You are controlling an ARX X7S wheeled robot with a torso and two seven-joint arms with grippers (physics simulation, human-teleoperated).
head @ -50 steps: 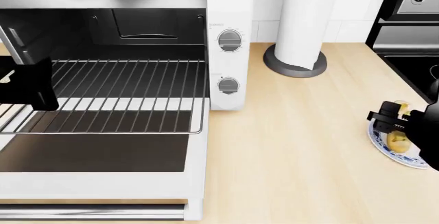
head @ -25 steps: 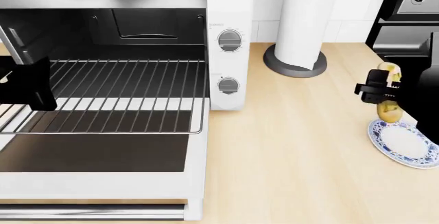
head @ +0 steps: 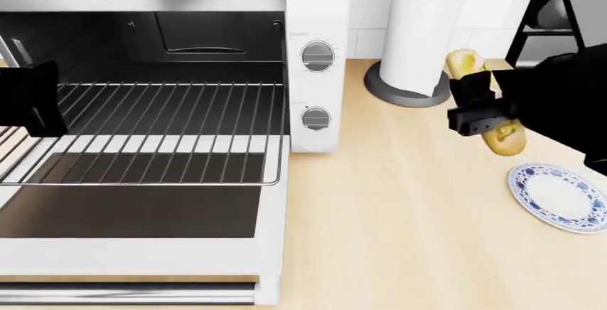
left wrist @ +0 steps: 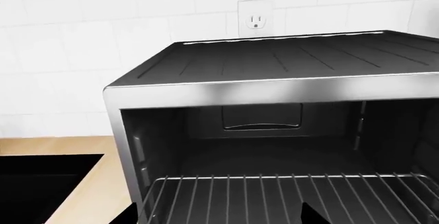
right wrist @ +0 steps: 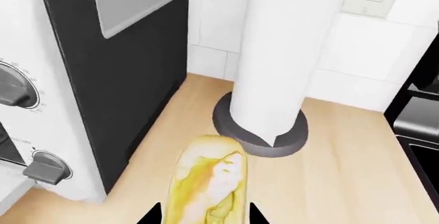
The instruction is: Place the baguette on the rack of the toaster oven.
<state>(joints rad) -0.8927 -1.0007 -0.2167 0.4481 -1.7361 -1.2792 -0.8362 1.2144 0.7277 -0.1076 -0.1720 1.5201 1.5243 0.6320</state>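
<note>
My right gripper (head: pixel 479 107) is shut on the golden-yellow baguette (head: pixel 465 63) and holds it in the air above the counter, to the right of the toaster oven (head: pixel 318 82). In the right wrist view the baguette (right wrist: pixel 205 183) sticks out between the fingertips (right wrist: pixel 149 216). The oven's glass door (head: pixel 133 210) lies open and the silver wire rack (head: pixel 161 129) is pulled partly out. My left gripper (head: pixel 28 100) is a dark shape at the rack's left edge; the left wrist view shows its fingertips (left wrist: pixel 312 216) set wide apart over the rack (left wrist: pixel 274 198).
A white paper-towel roll on a dark round base (head: pixel 413 25) stands just behind the baguette. A blue-patterned plate (head: pixel 559 196) lies bare on the counter at the right. A black built-in oven (head: pixel 559 11) is at the far right.
My right gripper has lifted the baguette off the plate and carried it up and left towards the toaster oven. My left gripper has shifted slightly up.
</note>
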